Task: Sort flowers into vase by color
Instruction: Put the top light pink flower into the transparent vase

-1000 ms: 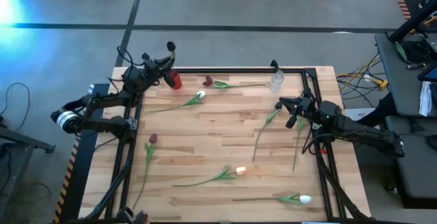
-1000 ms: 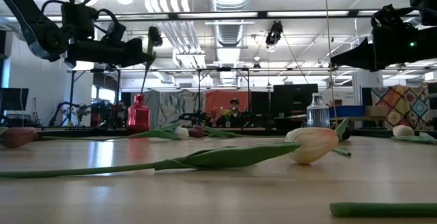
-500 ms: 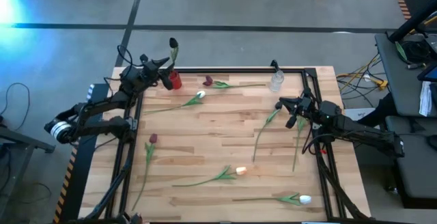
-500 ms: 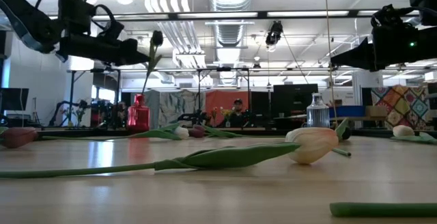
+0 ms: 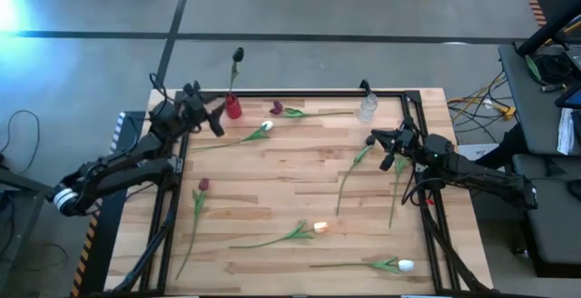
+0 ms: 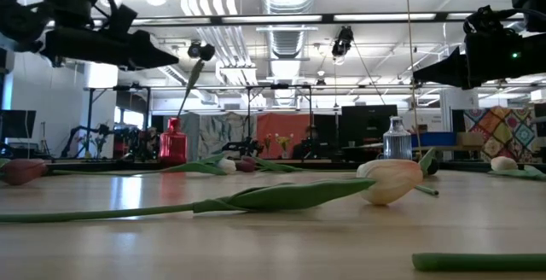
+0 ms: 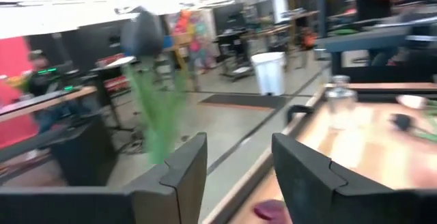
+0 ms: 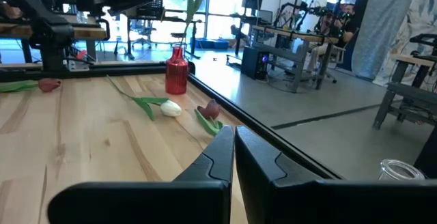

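**A:** Honestly, what is hard to read here?

**B:** The left wrist view is smeared: the dark tulip (image 7: pixel 142 34) is only a dim head over a green streak, upper left of that frame. From overhead its stem runs up from the red vase (image 5: pixel 233 108) with the head (image 5: pixel 238 54) beyond the table's (image 5: pixel 300 166) far edge. Whether the stem's end sits right down in the vase, I cannot tell.

**A:** And the left gripper (image 5: pixel 216 120)?

**B:** It is just left of the red vase, upper left of the overhead frame, fingers spread apart and holding nothing. The tulip stands free of it, to its right. In the low view the gripper (image 6: pixel 162 58) hangs at upper left, the flower head (image 6: pixel 202 51) just beyond its tip.

**A:** The right gripper (image 5: pixel 376 141)?

**B:** At right of centre overhead, near the clear vase (image 5: pixel 367 108). Its wrist view shows the fingers (image 8: pixel 212 166) pressed together on nothing.

**A:** Other flowers?

**B:** They lie flat on the wood: a white tulip (image 5: pixel 266 127) and a maroon tulip (image 5: pixel 278 110) near the red vase, a dark red tulip (image 5: pixel 202 185) at left, a peach tulip (image 5: pixel 320 228) low in the centre, and another white tulip (image 5: pixel 405 265) at lower right. Two more stems near the right gripper have heads I cannot make out.
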`<state>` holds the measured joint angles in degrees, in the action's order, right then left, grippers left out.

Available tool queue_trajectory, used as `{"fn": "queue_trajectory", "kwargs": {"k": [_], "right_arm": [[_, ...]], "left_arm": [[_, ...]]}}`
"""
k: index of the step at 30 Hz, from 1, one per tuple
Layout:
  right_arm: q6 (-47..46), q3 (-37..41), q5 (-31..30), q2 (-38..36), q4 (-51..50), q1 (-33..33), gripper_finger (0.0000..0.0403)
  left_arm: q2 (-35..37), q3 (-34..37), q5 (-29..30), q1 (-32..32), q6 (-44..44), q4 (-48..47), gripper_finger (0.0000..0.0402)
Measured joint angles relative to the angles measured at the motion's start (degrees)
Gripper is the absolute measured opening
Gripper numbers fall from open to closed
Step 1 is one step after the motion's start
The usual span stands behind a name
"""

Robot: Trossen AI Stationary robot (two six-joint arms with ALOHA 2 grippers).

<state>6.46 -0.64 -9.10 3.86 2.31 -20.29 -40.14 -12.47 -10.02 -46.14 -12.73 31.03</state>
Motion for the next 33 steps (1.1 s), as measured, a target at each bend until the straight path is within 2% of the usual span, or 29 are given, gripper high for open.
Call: {"fn": "queue_trajectory", "kwargs": {"k": [8,13,16,19,25,29,33], "right_arm": [[0.5,0.0,0.0,0.0,0.0,0.0,0.0009],[6.6,0.0,-0.1,0.0,3.0,0.0,0.0009],[6.2,0.0,-0.1,0.0,5.4,0.0,0.0009],[3.6,0.0,0.0,0.0,8.2,0.0,0.0009],[1.8,0.0,0.4,0.0,14.8,0.0,0.0009],[-3.0,-3.7,1.6,1.5,5.9,0.0,0.0009],[-6.6,-10.1,-0.3,6.6,-3.6,0.0,0.0009]], "left_arm": [[3.9,5.5,0.8,16.2,0.1,1.1,0.0076],[2.5,8.6,1.9,26.1,0.8,10.1,0.0029],[1.1,10.4,1.9,30.3,1.1,17.4,0.0008],[-0.1,11.9,1.9,32.5,1.2,21.9,0.0002],[-2.6,11.8,2.1,33.4,2.7,22.7,0.0],[-4.2,11.6,2.1,33.4,3.4,24.1,0.0],[-5.9,11.5,2.1,33.4,4.3,26.1,0.0]]}}
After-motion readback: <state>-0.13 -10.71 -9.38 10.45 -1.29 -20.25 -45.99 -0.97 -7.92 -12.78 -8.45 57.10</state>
